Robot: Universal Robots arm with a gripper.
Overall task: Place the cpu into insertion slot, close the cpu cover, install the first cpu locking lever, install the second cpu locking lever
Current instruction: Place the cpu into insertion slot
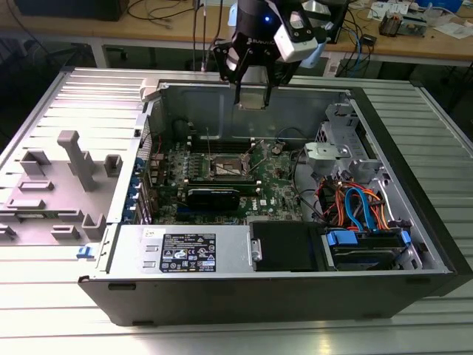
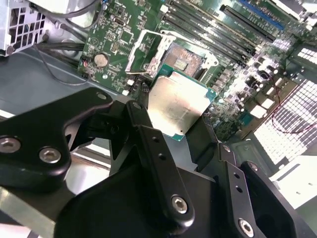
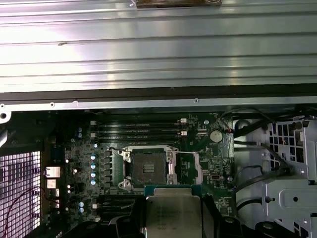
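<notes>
Exterior view, claw point(image 1: 252, 95): up at the top middle of the frame, hanging over the open computer case point(image 1: 414, 214), well clear of the green board point(image 1: 277, 188).
Exterior view, socket point(image 1: 228, 167): near the middle of the board, lid open.
Exterior view, other bits: grey plastic part point(image 1: 70, 177) lying on the table at the exterior view's left; labelled power supply point(image 1: 185, 251) along the near edge of the case.
Second wrist view, chip point(image 2: 181, 105): silver top facing the camera, pinched on two opposite edges by the black fingers point(image 2: 142, 126), so clamped tight on the chip. Held up off the board, not in the socket point(image 2: 187, 60).
Second wrist view, cover point(image 2: 136, 49): swung open beside the socket, on the coin battery point(image 2: 101, 60) side.
First wrist view, chip point(image 3: 172, 215): in the air between the fingers, with the socket point(image 3: 147, 167) just past it.
First wrist view, cover point(image 3: 198, 167): open right beside the socket, memory slots point(image 3: 138, 130) a bit further on.
</notes>
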